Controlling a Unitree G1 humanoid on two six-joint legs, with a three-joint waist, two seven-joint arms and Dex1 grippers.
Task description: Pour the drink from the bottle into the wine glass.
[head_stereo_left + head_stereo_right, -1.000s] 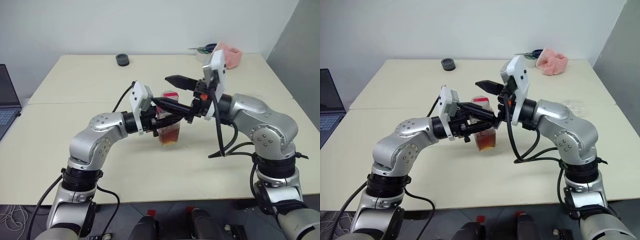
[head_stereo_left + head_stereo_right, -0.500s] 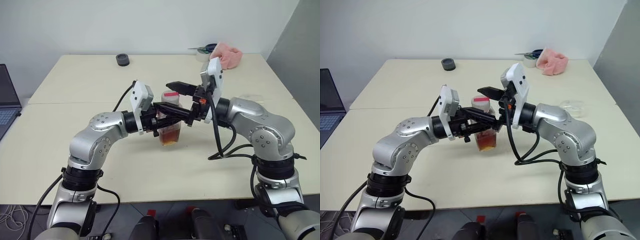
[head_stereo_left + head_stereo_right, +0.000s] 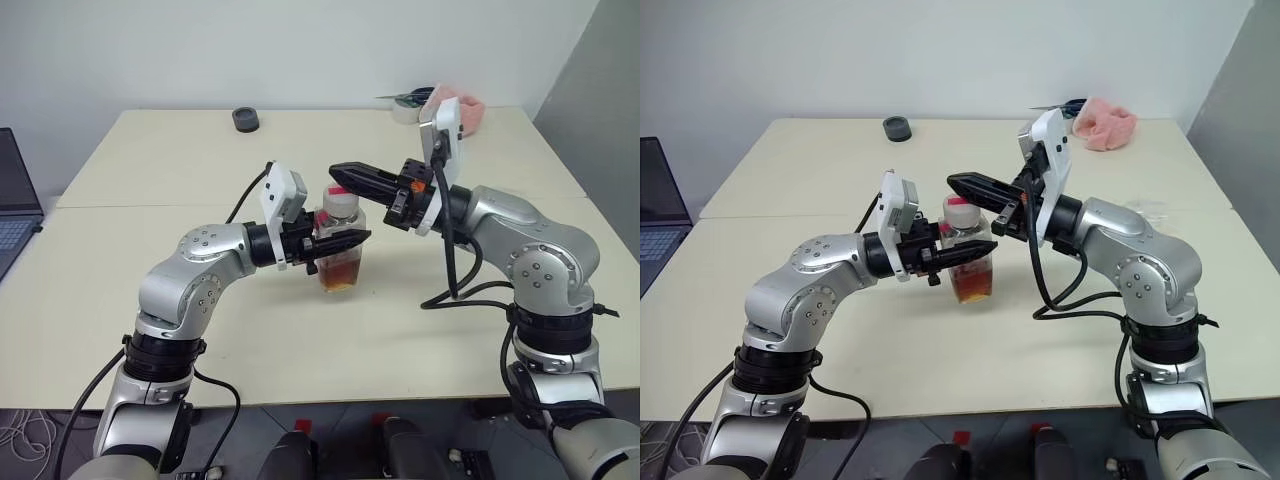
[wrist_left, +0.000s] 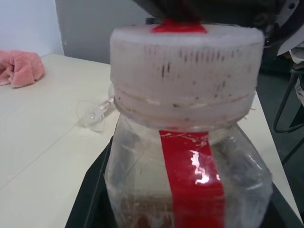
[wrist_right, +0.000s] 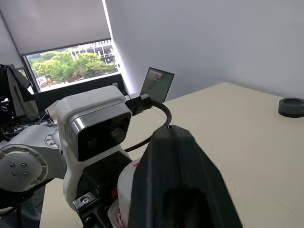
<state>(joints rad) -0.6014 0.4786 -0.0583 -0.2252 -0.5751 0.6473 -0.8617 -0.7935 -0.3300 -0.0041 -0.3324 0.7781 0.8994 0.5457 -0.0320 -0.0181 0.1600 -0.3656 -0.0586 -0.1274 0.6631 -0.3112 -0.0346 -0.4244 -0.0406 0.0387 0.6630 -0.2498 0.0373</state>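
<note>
Bottle (image 3: 340, 250) is held upright above mid-table (image 3: 150, 300), tea-coloured drink (image 3: 340, 272) filling its lower part. Left gripper (image 3: 345, 240) reaches in level from the robot's left, fingers pinching the bottle's shoulder just under the cap (image 4: 186, 71). Right gripper (image 3: 345, 176) comes in from the opposite side, fingers pressed together, tips directly over the cap's top. Wine glass (image 4: 93, 115) lies on its side on the table, well apart behind the bottle.
</note>
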